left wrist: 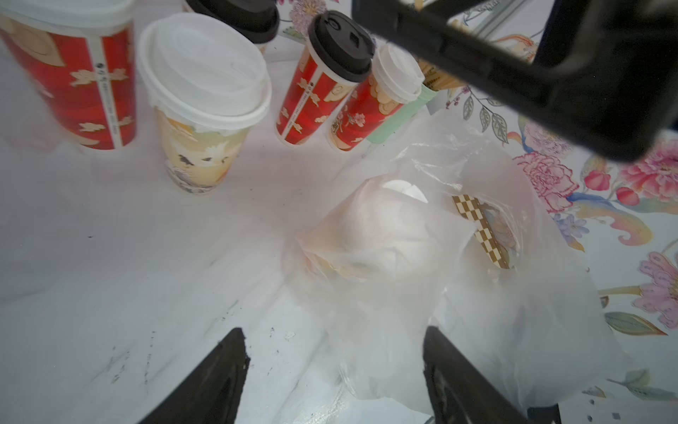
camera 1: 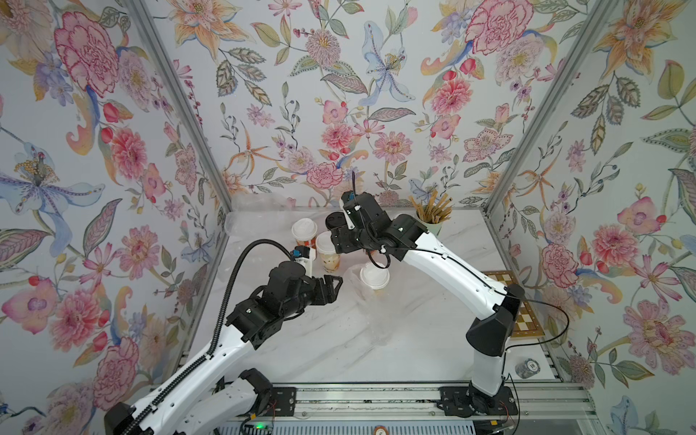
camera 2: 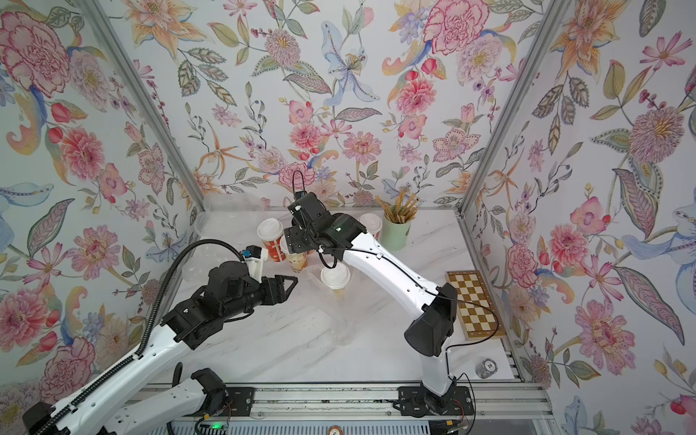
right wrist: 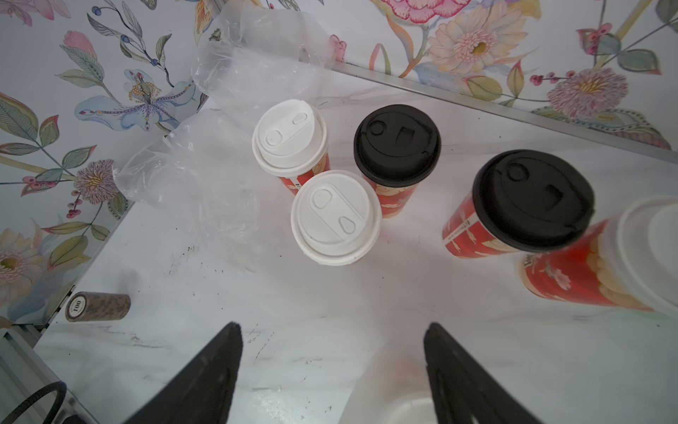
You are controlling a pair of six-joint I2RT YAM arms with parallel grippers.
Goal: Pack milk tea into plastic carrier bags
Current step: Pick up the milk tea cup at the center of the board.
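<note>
Left gripper [camera 1: 333,286]: jaws wide apart, clamped on nothing. It hangs well above the white marbled tabletop [camera 1: 331,350], just beside the mouth of the thin clear plastic carrier bag [camera 1: 371,320].
Left wrist view: black fingers [left wrist: 216,378] frame the crinkled near edge of the bag [left wrist: 513,293]. Cannot tell whether the plastic touches them.
Right gripper [right wrist: 334,374]: jaws apart, nothing gripped. It sits above the tabletop, facing the cups at the back. A blurred pale shape lies low between the fingers; cannot tell what it is.
Bagged cup: clear tall cup of beige milk tea with white lid [camera 1: 374,278] stands upright inside the bag, mid-tabletop, seen in both top views [camera 2: 335,277].
Loose cups: five, all upright, towards the back.
Near pair: second clear beige cup with white lid [right wrist: 335,216] stands just beside the red-orange printed cup with white lid [right wrist: 290,139]. Contact cannot be told.
Black lids: red-orange cup with black lid [right wrist: 396,143] is close to that pair. Another black-lidded red-orange cup [right wrist: 532,198] stands apart from them.
Last cup: white-lidded red-orange cup at the frame edge [right wrist: 605,268], right beside the second black lid.
Spare bags: crumpled clear plastic bags [right wrist: 238,73] are piled in the back left corner.
Straws: mint-green cup of brown straws [camera 1: 431,222] stands at the back wall, right of centre.
Right edge: wooden chessboard [camera 2: 474,305] lies flat.
Front left: small brown roll marked 100 [right wrist: 97,306] lies on its side.
</note>
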